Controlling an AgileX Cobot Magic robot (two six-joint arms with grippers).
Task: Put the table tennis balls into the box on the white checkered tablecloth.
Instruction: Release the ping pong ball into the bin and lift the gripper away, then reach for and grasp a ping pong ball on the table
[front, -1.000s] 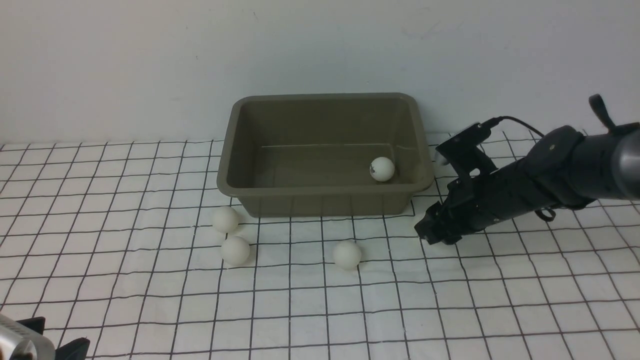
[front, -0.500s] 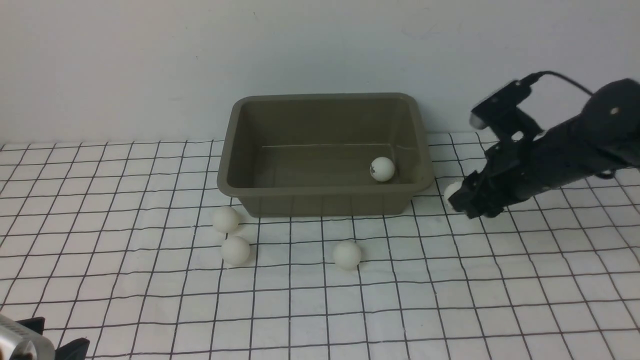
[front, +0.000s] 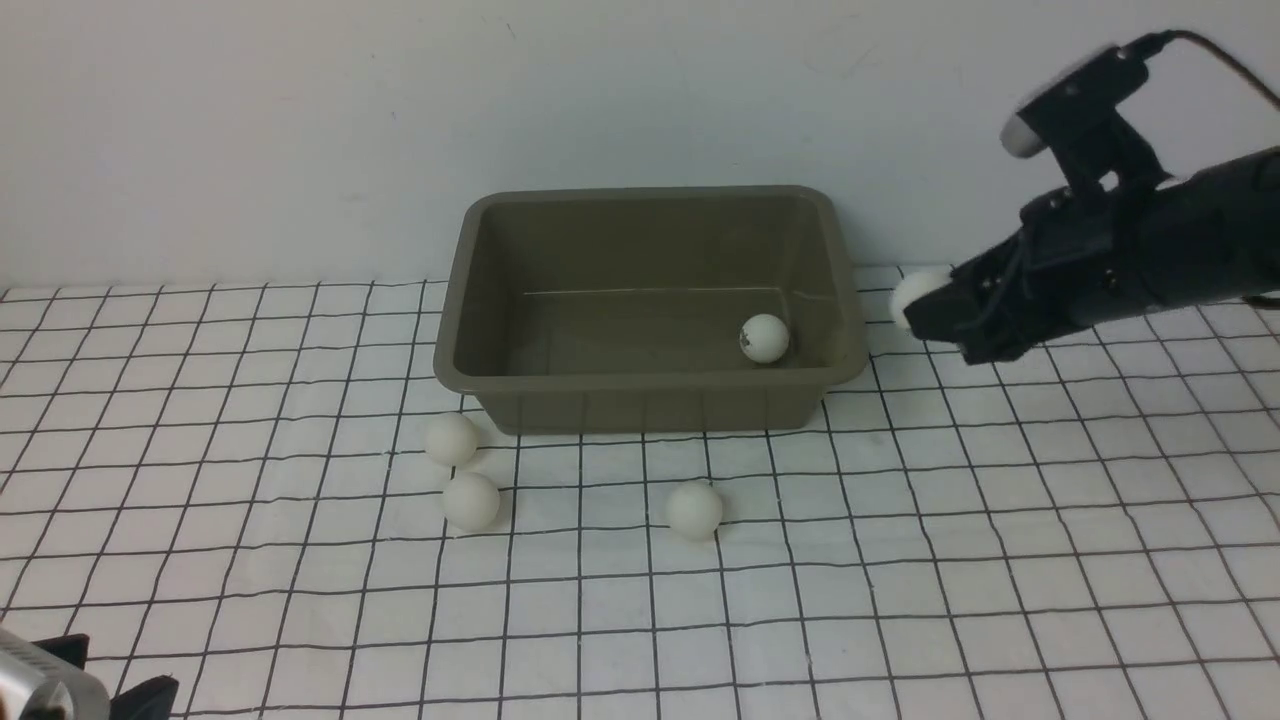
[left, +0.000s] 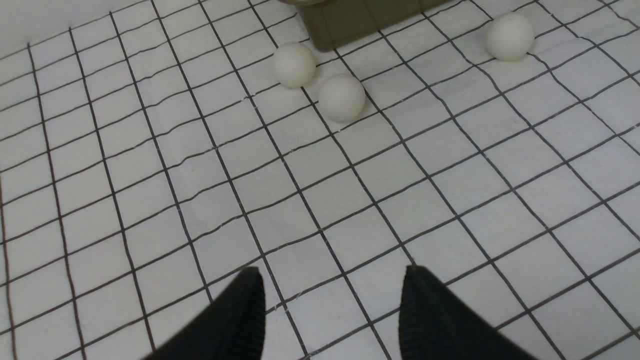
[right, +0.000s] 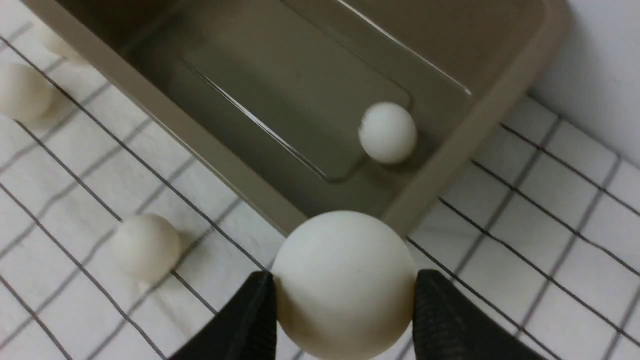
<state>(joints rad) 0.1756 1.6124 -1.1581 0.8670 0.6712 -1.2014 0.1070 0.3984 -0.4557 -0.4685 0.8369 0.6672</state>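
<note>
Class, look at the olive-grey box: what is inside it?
One table tennis ball lies inside the box, on its floor near the right end. No other ball shows there. The near wall covers a strip of floor from the front.

Right gripper (front: 927, 310) is up way higher now, with the ball (front: 913, 294) lifted clear off the tablecloth (front: 1000, 500) next to the box (front: 650, 381).

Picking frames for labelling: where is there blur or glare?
Front view: right arm's camera mount smeared, box sharp. Right wrist view: held ball crisp in right tool, tablecloth behind soft, bright streaks on box floor. Left wrist view: tablecloth sharp.
</note>
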